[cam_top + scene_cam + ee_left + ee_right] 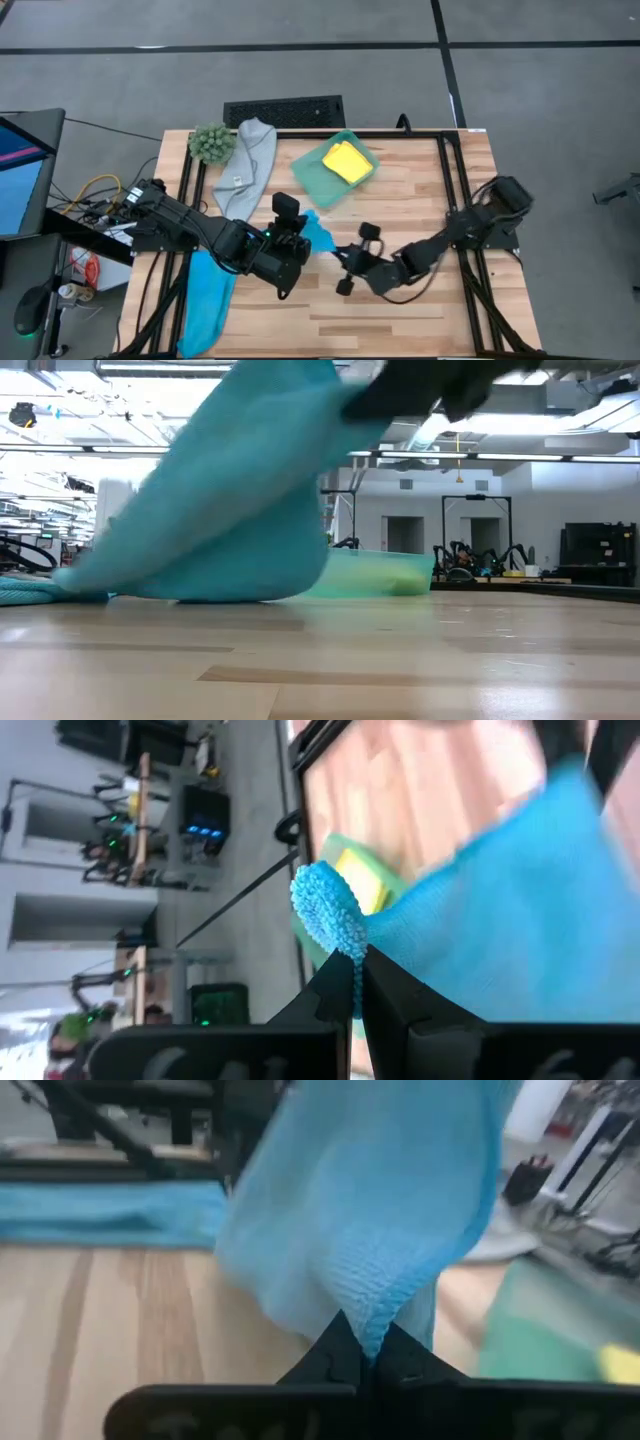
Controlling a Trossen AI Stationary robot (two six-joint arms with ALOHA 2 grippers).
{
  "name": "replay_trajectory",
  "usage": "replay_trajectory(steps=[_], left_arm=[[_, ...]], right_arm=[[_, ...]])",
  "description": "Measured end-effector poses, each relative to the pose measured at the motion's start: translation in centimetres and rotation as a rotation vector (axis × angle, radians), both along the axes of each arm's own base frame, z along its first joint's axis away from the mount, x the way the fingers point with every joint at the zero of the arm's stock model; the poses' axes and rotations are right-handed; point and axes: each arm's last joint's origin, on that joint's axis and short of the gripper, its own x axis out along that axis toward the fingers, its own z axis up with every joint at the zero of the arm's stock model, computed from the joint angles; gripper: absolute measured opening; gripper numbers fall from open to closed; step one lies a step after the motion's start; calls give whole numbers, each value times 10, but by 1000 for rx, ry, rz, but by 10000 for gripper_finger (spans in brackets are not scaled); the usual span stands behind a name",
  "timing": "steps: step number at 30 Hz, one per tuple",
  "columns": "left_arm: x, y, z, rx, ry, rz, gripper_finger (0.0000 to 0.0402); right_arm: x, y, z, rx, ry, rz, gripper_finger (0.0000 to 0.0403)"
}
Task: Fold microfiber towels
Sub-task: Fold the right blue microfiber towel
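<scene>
Grippers both pinched on the blue towel (318,234) mid-bench, left gripper (352,982) and right gripper (364,1348) each clamping an edge so I can lift it for folding, I reckon.

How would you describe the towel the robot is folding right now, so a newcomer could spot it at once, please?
On the wooden table, look to the middle, between the two arms. The blue towel there is lifted off the wood, pinched by both grippers; the other blue towel lies flat at the left edge.
</scene>
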Motion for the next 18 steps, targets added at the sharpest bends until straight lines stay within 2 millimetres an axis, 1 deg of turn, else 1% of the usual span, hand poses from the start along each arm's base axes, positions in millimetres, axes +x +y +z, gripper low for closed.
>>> replay_trajectory(steps=[3,5,9,12,15,18], left_arm=[[2,6,0,7,-28,45,0],[3,10,1,0,-42,69,0],[8,19,2,-20,-82,112,0],[13,26,4,-23,-125,145,0],[17,34,6,16,-165,195,0],[22,48,7,33,-185,243,0]], right_arm=[[-26,2,37,-30,-29,-28,6],[-45,-3,60,-40,-39,-34,7],[-75,-26,100,-20,-66,-34,4],[-93,-49,120,-49,-61,-65,3],[-110,-74,140,-55,-98,-112,3],[-120,-93,151,-79,-99,-132,2]])
